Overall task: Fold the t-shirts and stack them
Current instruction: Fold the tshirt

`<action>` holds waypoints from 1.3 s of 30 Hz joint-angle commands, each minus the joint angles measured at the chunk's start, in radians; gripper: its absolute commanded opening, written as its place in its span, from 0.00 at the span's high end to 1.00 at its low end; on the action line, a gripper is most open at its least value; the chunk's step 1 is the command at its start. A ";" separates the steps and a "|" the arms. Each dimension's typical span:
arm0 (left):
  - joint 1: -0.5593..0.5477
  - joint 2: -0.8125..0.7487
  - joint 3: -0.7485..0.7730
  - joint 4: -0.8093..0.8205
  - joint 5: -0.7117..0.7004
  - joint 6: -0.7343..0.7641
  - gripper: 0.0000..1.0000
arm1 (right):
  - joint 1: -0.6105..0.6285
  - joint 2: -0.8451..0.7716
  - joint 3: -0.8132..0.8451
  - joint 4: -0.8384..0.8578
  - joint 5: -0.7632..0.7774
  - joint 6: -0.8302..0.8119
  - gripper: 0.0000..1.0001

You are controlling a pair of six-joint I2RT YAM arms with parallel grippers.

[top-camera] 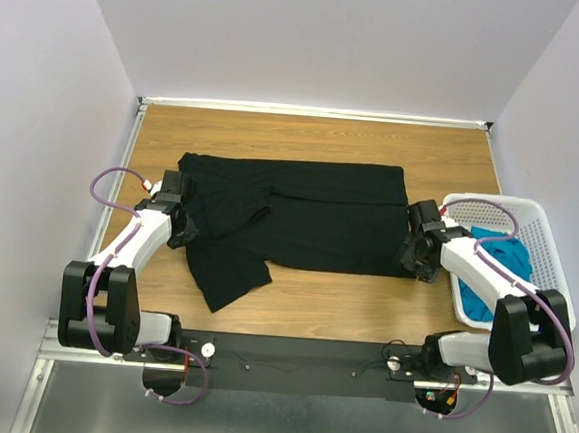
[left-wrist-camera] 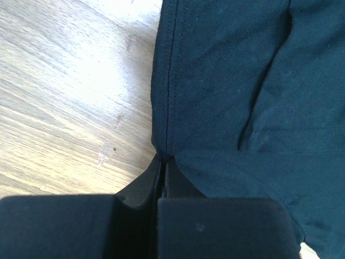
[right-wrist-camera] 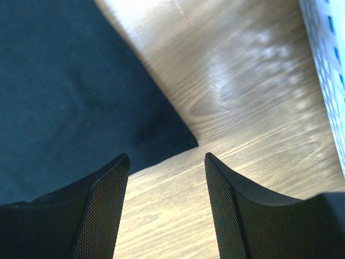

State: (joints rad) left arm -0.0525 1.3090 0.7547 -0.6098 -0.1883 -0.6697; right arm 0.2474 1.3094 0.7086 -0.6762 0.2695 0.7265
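A large black t-shirt (top-camera: 310, 213) lies spread across the wooden table, partly folded over itself, with one sleeve pointing toward the near edge. My left gripper (top-camera: 183, 226) is at the shirt's left edge. In the left wrist view its jaws (left-wrist-camera: 162, 160) are shut, with the stitched hem of the black t-shirt (left-wrist-camera: 242, 81) pinched at their tips. My right gripper (top-camera: 414, 254) hovers at the shirt's near right corner. Its jaws (right-wrist-camera: 166, 156) are open over bare wood, with the corner of the black t-shirt (right-wrist-camera: 64, 97) just ahead of them. A teal-blue t-shirt (top-camera: 497, 255) lies crumpled in the basket.
A white lattice basket (top-camera: 548, 242) stands at the table's right edge, close beside my right arm; its wall (right-wrist-camera: 329, 54) shows in the right wrist view. Bare wood (top-camera: 313, 299) runs between the shirt and the arm bases. White walls enclose the table on three sides.
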 commanded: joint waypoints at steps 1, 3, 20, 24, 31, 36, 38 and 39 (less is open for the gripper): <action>0.003 -0.020 -0.011 0.005 0.013 0.009 0.99 | 0.009 0.019 -0.047 0.041 0.063 0.056 0.34; 0.003 -0.022 -0.011 0.005 0.013 0.010 0.99 | 0.007 0.025 -0.064 0.062 0.050 0.067 0.34; 0.003 -0.025 -0.011 0.007 0.013 0.012 1.00 | 0.009 0.070 -0.110 0.144 0.085 0.076 0.54; 0.003 -0.028 -0.011 0.005 0.012 0.012 1.00 | 0.009 0.074 -0.107 0.144 0.085 0.071 0.78; 0.005 -0.042 -0.008 -0.001 0.003 0.005 1.00 | 0.009 0.048 -0.090 0.132 0.088 0.056 0.99; 0.005 -0.042 -0.002 -0.014 0.003 0.007 1.00 | 0.009 0.016 -0.051 0.093 0.080 0.036 0.99; 0.005 -0.051 0.006 -0.027 -0.003 0.007 1.00 | 0.009 0.004 -0.014 0.054 0.080 0.022 0.99; 0.006 -0.054 0.012 -0.031 -0.005 0.007 1.00 | 0.009 -0.004 0.000 0.040 0.082 0.019 0.99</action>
State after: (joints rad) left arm -0.0525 1.2888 0.7547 -0.6167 -0.1841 -0.6628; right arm 0.2554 1.3365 0.6537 -0.5335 0.3096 0.7731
